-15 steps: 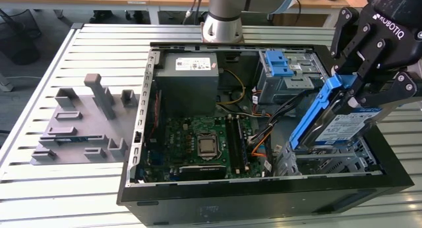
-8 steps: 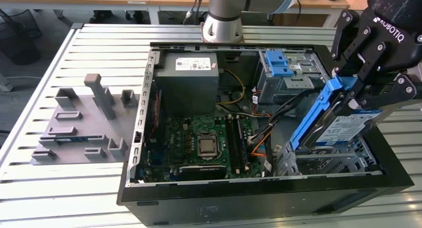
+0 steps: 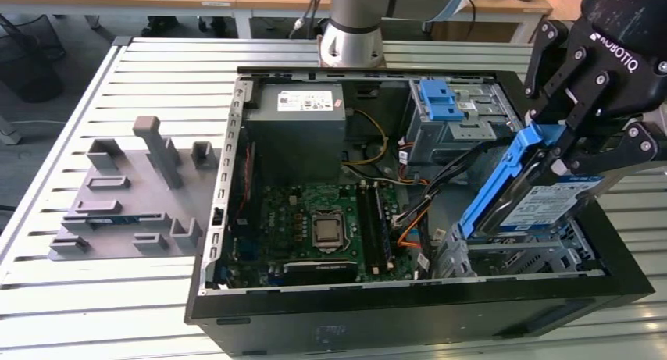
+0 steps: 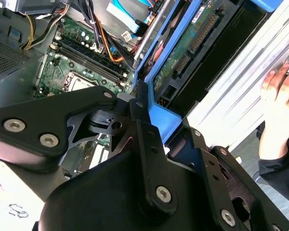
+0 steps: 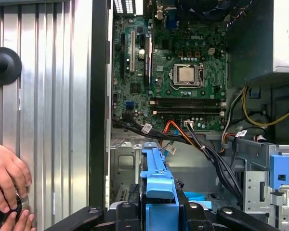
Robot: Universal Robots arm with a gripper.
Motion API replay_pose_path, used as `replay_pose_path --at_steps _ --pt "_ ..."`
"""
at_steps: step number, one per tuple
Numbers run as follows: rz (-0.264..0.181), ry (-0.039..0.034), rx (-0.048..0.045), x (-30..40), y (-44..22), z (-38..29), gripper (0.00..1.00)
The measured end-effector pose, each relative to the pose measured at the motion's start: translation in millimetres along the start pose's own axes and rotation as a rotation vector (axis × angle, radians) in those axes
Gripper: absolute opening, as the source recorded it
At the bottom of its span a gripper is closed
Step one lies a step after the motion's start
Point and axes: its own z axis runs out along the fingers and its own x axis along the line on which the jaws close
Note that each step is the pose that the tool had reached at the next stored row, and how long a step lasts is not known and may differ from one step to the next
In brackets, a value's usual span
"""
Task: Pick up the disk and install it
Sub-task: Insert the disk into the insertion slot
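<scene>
A black robot gripper [image 3: 552, 141], fingers pinching the blue plastic carrier frame, holds the flat silver disk [image 3: 547, 200] tilted at four o'clock of the open black computer case [image 3: 417, 305], just above the grey metal drive cage [image 3: 526, 260], seemingly angled to slide in.

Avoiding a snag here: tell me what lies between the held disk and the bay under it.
The gripper holds the disk tilted just above the metal bay. Black cables run close beside the disk's lower end; whether they cross its path cannot be told. Nothing else visible intervenes.
</scene>
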Motion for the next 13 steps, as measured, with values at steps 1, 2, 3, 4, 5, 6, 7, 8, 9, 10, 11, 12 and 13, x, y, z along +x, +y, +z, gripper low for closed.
replay_pose_path --at_steps 1,2,3,4,5,6,7,8,9,10,11,12,13 --pt "0.000 -0.0001 0.0000 0.0 -0.1 0.4 0.36" --pt "0.000 0.0000 0.0000 0.0 -0.3 0.7 0.36" --pt "0.000 0.0000 0.0000 0.0 -0.4 1.1 0.36" --pt "0.000 0.0000 0.0000 0.0 -0.4 1.5 0.36" --pt "0.000 0.0000 0.0001 0.0 -0.5 1.9 0.36" --pt "0.000 0.0000 0.0000 0.0 -0.6 2.3 0.36" --pt "0.000 -0.0001 0.0001 0.0 -0.7 2.6 0.36" --pt "0.000 -0.0001 0.0000 0.1 -0.7 3.0 0.36" --pt "0.000 0.0000 0.0001 0.1 -0.7 3.3 0.36" --pt "0.000 0.0000 0.0000 0.1 -0.8 3.6 0.36" --pt "0.000 0.0000 0.0000 0.2 -0.8 3.9 0.36" --pt "0.000 0.0001 0.0000 0.4 -0.8 4.3 0.36" --pt "0.000 0.0001 0.0000 0.5 -0.9 4.6 0.36"
